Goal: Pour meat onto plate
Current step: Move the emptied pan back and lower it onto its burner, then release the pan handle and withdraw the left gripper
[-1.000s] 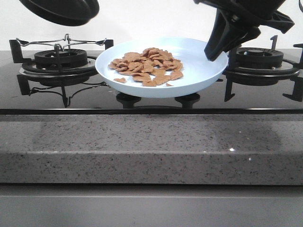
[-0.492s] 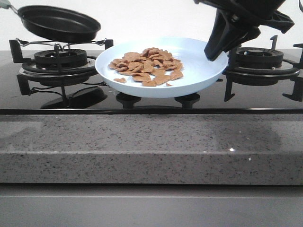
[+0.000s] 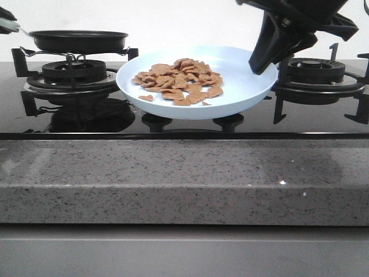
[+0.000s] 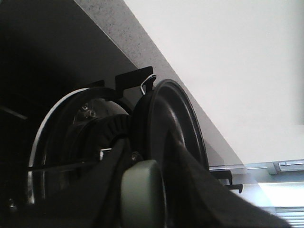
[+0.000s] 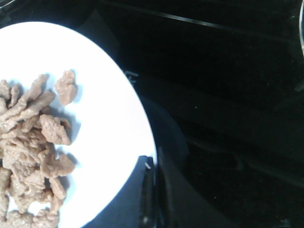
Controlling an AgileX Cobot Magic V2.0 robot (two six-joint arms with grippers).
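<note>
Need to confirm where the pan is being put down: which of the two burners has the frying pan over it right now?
The left burner. The black frying pan sits level just above its grate, while the right burner carries nothing.

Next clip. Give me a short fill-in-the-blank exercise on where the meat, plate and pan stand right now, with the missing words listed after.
1. The meat lies heaped on the pale ____.
2. The black frying pan sits over the burner on the robot's ____ side.
3. The right gripper holds the plate by its ____.
4. Inside, the frying pan looks ____.

Missing words: plate; left; rim; empty
</note>
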